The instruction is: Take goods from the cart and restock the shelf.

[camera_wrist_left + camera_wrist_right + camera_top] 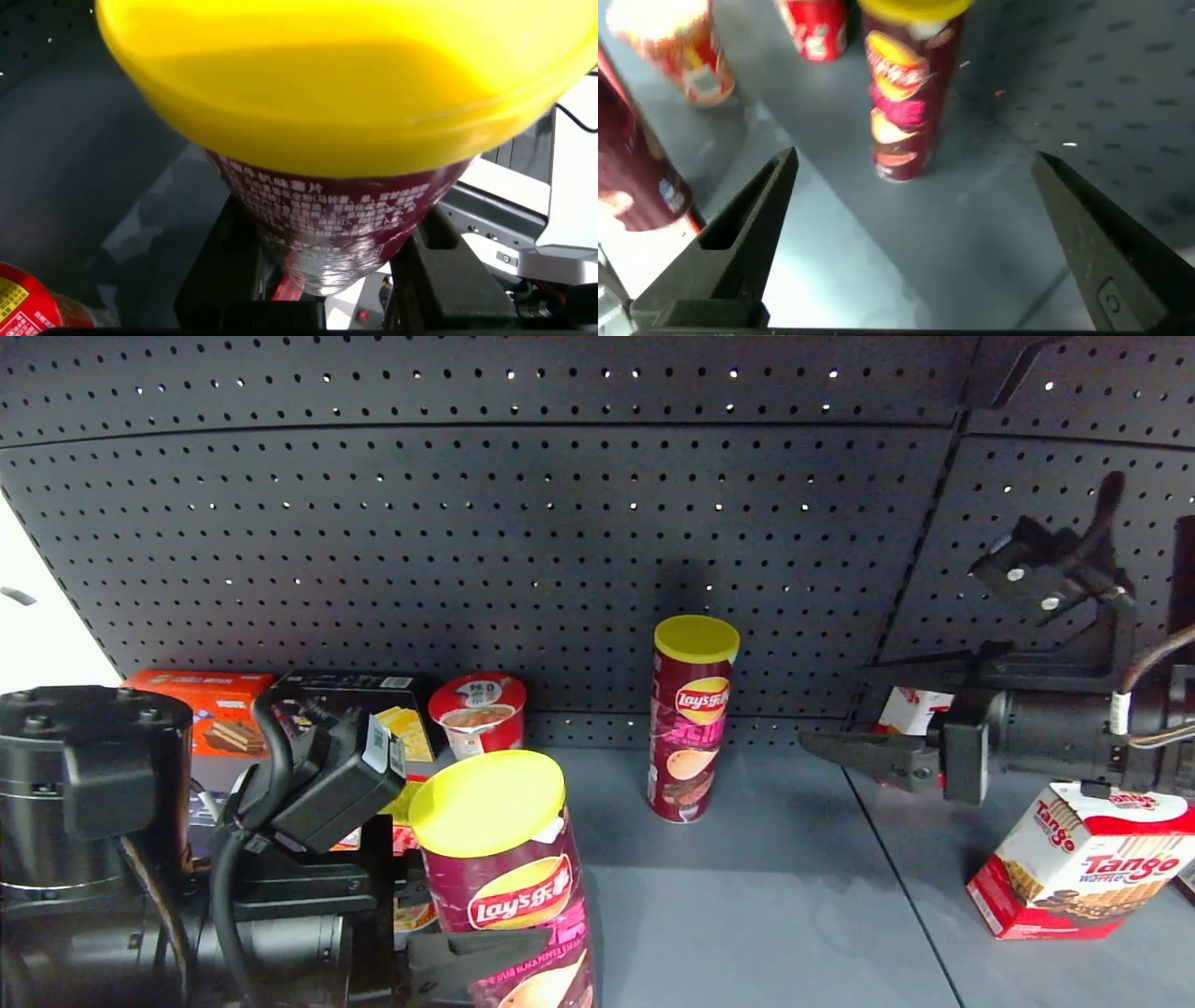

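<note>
At shelf [766,896] back: standing can [693,719] upright, red cup [478,714] nearby. Left gripper [322,280] clamps yellow-lidded can [509,877]; right gripper [915,168] spread, empty, near wafer box [1083,859].

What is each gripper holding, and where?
Left gripper clamps the chip can around its body, well below the lid; right gripper is open and empty.

The left gripper [504,961] clasps a yellow-lidded can [509,868] at the front left of the shelf [747,915]. A second can [693,719] stands upright near the back edge. A wafer box [1074,859] sits at the right.
</note>
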Controlling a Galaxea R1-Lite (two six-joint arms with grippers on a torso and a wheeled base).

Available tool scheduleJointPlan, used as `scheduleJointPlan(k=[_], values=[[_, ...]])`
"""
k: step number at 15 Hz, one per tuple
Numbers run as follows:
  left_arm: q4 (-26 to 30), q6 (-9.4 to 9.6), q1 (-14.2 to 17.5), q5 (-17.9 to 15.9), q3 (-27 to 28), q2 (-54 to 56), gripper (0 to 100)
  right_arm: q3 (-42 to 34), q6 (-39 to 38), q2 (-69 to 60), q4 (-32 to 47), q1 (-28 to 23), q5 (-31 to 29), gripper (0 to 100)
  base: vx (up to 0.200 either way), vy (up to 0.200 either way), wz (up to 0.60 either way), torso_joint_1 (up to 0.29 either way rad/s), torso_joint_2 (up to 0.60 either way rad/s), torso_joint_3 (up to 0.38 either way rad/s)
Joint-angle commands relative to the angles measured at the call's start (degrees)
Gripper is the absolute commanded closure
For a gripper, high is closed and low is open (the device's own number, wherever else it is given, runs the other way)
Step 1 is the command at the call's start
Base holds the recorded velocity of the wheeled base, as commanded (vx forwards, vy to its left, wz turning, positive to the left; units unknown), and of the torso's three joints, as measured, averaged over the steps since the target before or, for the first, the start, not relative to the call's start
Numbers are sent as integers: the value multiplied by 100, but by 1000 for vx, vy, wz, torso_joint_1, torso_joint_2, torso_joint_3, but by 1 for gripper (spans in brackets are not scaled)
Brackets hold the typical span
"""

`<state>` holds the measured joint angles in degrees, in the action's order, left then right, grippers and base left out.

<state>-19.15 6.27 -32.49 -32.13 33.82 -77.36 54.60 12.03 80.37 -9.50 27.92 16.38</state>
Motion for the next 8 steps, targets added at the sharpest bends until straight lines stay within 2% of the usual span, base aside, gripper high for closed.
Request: scheduleJointPlan(k=[1, 4, 8], values=[[-1, 6, -3, -3, -7, -7, 100, 24, 45, 435, -149, -6, 119, 0, 0, 0, 0, 0, 0, 0], [-1, 6, -3, -12, -59, -7, 100, 24, 45, 813, -632, 3, 418, 0, 0, 0, 0, 0, 0, 0], [-1, 6, -30, -12, -147, 2, 100, 33, 45, 1437, -1459, -58, 1385, 0, 0, 0, 0, 0, 0, 0]])
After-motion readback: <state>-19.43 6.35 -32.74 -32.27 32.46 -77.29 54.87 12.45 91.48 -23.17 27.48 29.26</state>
